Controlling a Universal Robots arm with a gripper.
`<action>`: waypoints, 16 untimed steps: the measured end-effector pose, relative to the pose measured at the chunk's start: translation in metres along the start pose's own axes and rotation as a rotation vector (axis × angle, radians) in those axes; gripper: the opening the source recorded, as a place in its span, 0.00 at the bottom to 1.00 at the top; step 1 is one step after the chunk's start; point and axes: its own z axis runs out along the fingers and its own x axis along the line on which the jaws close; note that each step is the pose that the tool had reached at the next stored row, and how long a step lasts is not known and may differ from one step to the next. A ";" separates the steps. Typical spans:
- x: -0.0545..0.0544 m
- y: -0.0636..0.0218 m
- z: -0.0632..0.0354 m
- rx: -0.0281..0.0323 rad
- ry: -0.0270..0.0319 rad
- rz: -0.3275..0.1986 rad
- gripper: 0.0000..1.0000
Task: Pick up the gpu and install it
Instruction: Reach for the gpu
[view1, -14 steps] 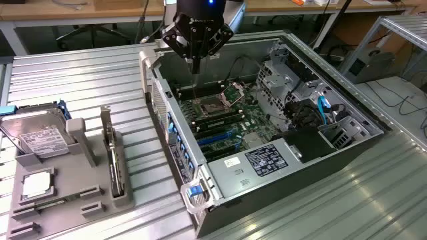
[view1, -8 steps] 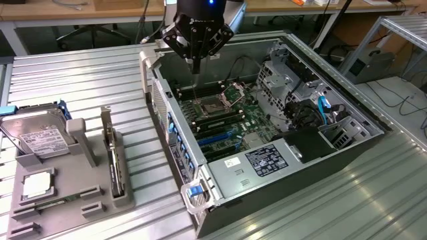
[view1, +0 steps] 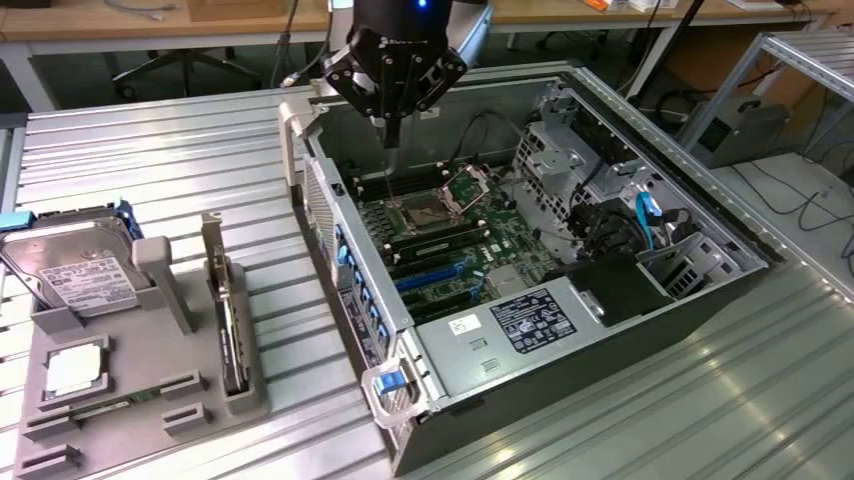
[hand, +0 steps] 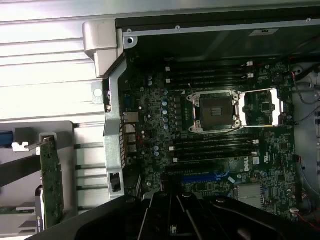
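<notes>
While they hang over the back end of the open computer case (view1: 574, 420), the fingers (view1: 391, 128) are pressed together and pinch nothing; their tips point down toward the circuit board (view1: 441, 225) inside without touching it.

Going from the exterior view's left, a grey holder (view1: 134, 420) lies on the ribbed metal tabletop (view1: 147, 150). It carries a silver hard drive (view1: 74, 270) with a white label, propped up, and a small square silver chip (view1: 74, 368) lying flat. Next in the same holder stands the graphics card (view1: 230, 320), on its long edge in a slot, well apart from the fingers. Further right sits the case, its side off, showing an open processor socket (view1: 424, 212), a metal box with a printed label (view1: 534, 325) and a blue cable (view1: 650, 215). The near case wall stands between the card and the circuit board.

The card is thin and flat, with silvery metal at one end. The wrist view shows its green face (hand: 51, 182), dotted with small parts.
</notes>
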 end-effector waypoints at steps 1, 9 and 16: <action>0.001 -0.0002 0.0000 -0.0001 0.0000 0.000 0.11; 0.024 -0.0018 -0.0007 0.0001 0.0001 0.000 0.11; 0.043 -0.0033 -0.0013 0.0001 0.0001 0.000 0.11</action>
